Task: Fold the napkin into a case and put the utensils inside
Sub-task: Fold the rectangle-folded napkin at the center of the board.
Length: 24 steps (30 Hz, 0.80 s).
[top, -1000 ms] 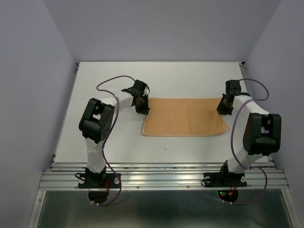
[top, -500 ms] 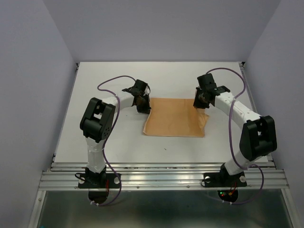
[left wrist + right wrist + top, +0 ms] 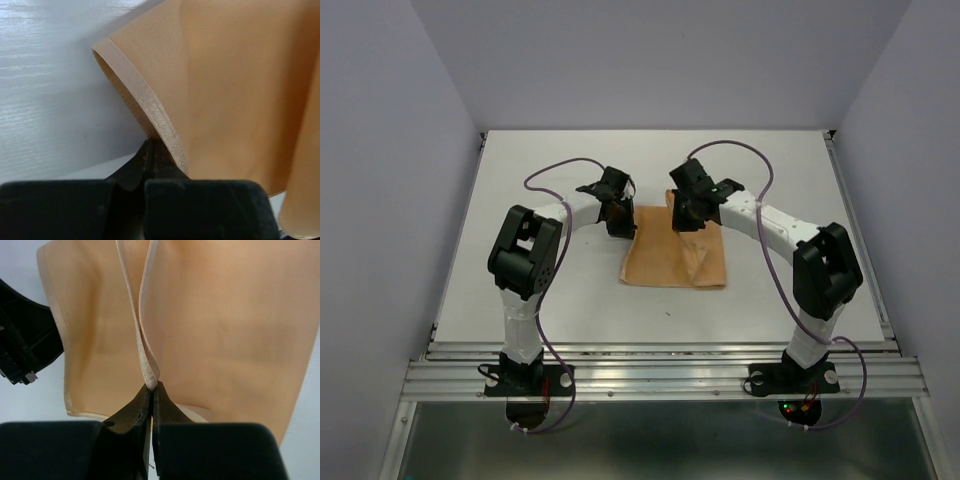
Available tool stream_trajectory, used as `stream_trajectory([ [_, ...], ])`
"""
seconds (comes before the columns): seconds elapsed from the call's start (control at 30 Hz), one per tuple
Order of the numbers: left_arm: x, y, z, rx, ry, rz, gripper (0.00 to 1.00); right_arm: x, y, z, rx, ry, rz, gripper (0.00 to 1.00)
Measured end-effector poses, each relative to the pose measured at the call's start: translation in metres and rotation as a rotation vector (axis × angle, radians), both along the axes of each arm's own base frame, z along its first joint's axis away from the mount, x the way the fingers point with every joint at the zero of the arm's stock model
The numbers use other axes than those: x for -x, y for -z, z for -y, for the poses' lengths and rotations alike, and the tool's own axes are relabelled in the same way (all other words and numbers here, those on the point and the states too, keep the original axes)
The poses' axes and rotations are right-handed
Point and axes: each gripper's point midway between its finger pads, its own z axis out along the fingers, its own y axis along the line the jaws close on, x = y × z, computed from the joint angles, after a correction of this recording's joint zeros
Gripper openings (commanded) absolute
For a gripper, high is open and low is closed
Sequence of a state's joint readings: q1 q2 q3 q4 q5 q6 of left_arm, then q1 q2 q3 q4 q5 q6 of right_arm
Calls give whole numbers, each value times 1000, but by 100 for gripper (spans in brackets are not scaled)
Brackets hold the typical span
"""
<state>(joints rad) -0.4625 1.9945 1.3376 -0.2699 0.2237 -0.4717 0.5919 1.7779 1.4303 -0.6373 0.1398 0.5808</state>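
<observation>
The peach-orange napkin (image 3: 672,258) lies on the white table, its right part lifted and folded over toward the left. My left gripper (image 3: 620,226) is shut on the hem partway along its left edge (image 3: 152,142), with cloth (image 3: 235,90) spreading away from the fingertips. My right gripper (image 3: 686,216) is shut on a doubled hem of the napkin (image 3: 151,384) and holds it just above the cloth (image 3: 225,340), a short way right of the left gripper. The left arm's black end (image 3: 22,347) shows in the right wrist view. The utensils and a case are out of view.
The white table (image 3: 560,300) is bounded by lilac walls at the left, back and right. An aluminium rail (image 3: 660,372) runs along the near edge, with both arm bases on it. Purple cables loop above each arm.
My right gripper has swept left from the table's right side with the middle of the napkin's right edge, folding the cloth over to about half its width. The left gripper has stayed put.
</observation>
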Motion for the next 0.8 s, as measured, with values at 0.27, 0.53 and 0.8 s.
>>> stream_trajectory([
  [0.27,0,0,-1,-5,-4,1,0,4,27,-34,-4,-51,-51,1],
  [0.53,-11,0,-33,-70,-70,15,0,3,27,-34,-7,-46,-48,1],
  [0.8,-13,1,-64,-135,-120,20,0,3,27,-34,-8,-46,-49,1],
])
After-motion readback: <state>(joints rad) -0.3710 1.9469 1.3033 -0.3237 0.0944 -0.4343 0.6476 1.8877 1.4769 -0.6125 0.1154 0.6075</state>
